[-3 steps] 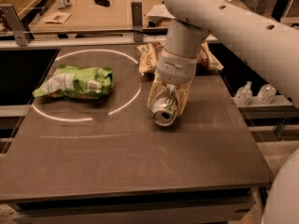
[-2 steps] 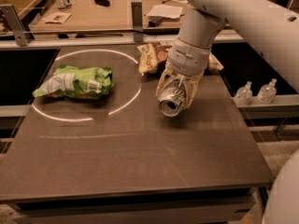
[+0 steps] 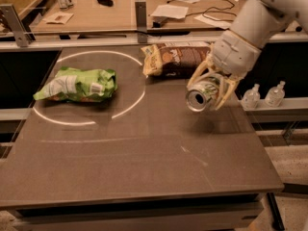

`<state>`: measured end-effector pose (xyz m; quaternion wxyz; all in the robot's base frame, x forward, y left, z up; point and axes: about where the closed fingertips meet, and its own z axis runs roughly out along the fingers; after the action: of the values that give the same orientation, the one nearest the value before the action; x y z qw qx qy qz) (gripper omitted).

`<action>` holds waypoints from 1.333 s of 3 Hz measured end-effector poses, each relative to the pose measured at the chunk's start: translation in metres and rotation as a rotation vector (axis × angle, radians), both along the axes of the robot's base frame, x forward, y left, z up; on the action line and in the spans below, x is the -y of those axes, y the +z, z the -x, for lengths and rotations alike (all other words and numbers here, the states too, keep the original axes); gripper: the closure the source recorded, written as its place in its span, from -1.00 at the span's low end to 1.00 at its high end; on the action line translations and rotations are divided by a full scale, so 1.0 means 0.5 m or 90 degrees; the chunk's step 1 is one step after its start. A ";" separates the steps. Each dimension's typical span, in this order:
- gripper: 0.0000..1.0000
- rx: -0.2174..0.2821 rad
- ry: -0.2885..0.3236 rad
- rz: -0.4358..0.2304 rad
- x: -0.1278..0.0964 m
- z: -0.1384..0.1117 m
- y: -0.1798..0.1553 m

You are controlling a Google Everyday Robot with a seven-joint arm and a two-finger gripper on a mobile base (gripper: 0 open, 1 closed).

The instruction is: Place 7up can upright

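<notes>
The 7up can (image 3: 201, 96) is a small silver can with a white and green label. It is held on its side, silver top facing the camera, lifted a little above the dark table (image 3: 144, 167) at the right. My gripper (image 3: 209, 88) comes down from the upper right on the white arm and is shut on the can, its pale fingers (image 3: 226, 90) wrapped around the can's body. The far end of the can is hidden by the fingers.
A crinkled green snack bag (image 3: 77, 84) lies at the left inside a white circle on the table. A brown and cream snack bag (image 3: 175, 57) lies at the back, just behind the gripper. Two small clear bottles (image 3: 263, 95) stand off the table's right edge.
The gripper has lifted the can off the table and carried it to the right and slightly back. The can still lies sideways in the fingers.
</notes>
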<state>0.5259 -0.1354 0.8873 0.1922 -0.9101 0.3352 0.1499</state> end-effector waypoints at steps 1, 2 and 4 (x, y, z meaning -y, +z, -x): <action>1.00 -0.040 -0.070 -0.105 0.037 0.044 0.010; 1.00 -0.078 -0.124 -0.227 0.043 0.094 0.035; 1.00 -0.134 -0.218 -0.350 -0.002 0.171 0.087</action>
<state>0.4406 -0.1345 0.9310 0.4168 -0.7342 0.4486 0.2933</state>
